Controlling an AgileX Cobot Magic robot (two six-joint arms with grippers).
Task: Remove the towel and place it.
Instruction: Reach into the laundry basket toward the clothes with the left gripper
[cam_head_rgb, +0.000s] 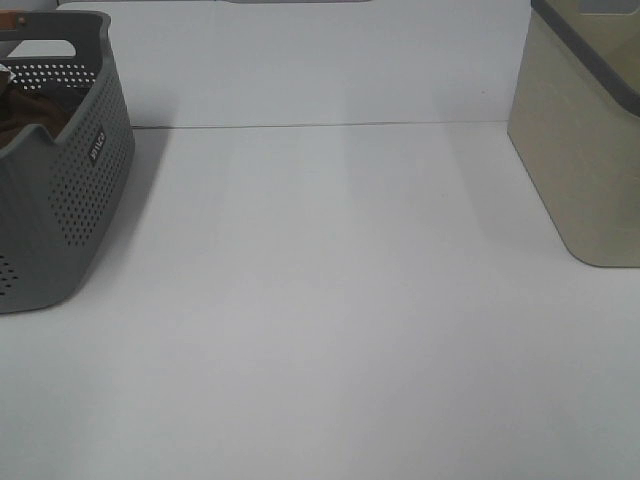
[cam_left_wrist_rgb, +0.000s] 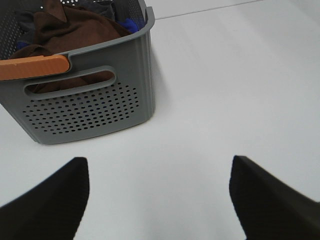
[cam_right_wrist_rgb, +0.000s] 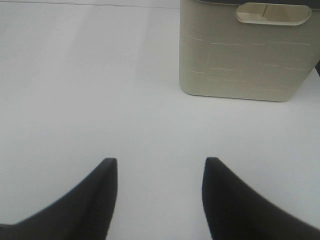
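Observation:
A brown towel (cam_left_wrist_rgb: 75, 27) lies heaped in a grey perforated basket (cam_left_wrist_rgb: 100, 100) with an orange handle; a bit of blue cloth shows beside it. In the high view the basket (cam_head_rgb: 70, 180) stands at the left edge with the brown towel (cam_head_rgb: 35, 110) inside. A beige bin (cam_head_rgb: 585, 150) stands at the right edge and also shows in the right wrist view (cam_right_wrist_rgb: 245, 55). My left gripper (cam_left_wrist_rgb: 160, 165) is open and empty over the table, short of the basket. My right gripper (cam_right_wrist_rgb: 160, 162) is open and empty, short of the beige bin. Neither gripper shows in the high view.
A white table (cam_head_rgb: 320, 300) spreads between the basket and the bin. Another white tabletop lies beyond the table's far edge.

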